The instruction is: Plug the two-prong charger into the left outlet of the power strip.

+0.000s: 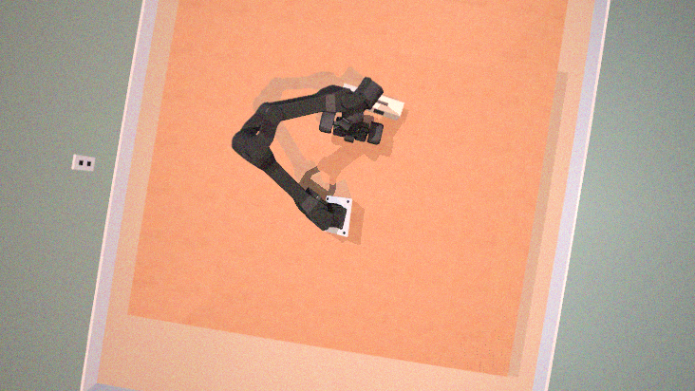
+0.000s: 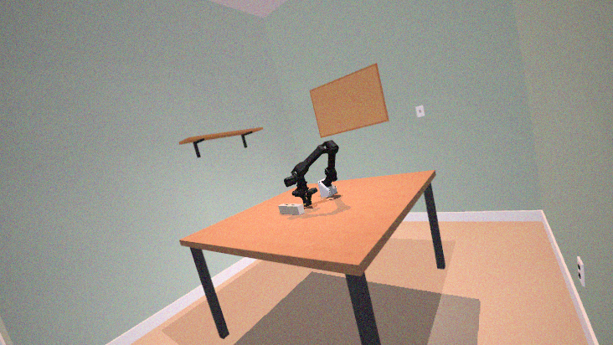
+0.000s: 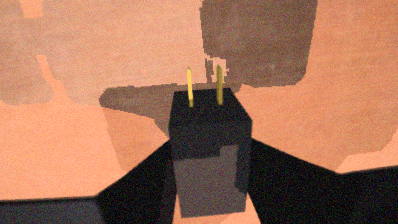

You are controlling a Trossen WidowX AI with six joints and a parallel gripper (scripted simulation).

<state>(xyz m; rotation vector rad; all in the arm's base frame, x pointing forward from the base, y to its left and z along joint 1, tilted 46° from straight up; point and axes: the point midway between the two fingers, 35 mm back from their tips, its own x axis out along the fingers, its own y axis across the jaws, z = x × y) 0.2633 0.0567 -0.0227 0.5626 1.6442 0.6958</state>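
The black charger (image 3: 210,140) is between the fingers of my gripper (image 1: 349,137) (image 2: 306,203) (image 3: 205,143), which is shut on it. Its two gold prongs point away from the gripper, toward the table surface in the wrist view. The white power strip (image 1: 396,107) (image 2: 291,209) lies on the table. In the top view the gripper is beside the strip's long side, and the arm covers the strip's middle and left part; dark slots show near its right end. The strip is outside the wrist view. The prongs are clear of the strip; their exact height is hard to tell.
The arm's white base plate (image 1: 347,220) (image 2: 326,189) is fixed to the orange-brown table (image 1: 438,218) (image 2: 326,239). Shadows of the arm and gripper fall across the table. A shelf (image 2: 223,135) and a board (image 2: 349,100) are on the walls behind.
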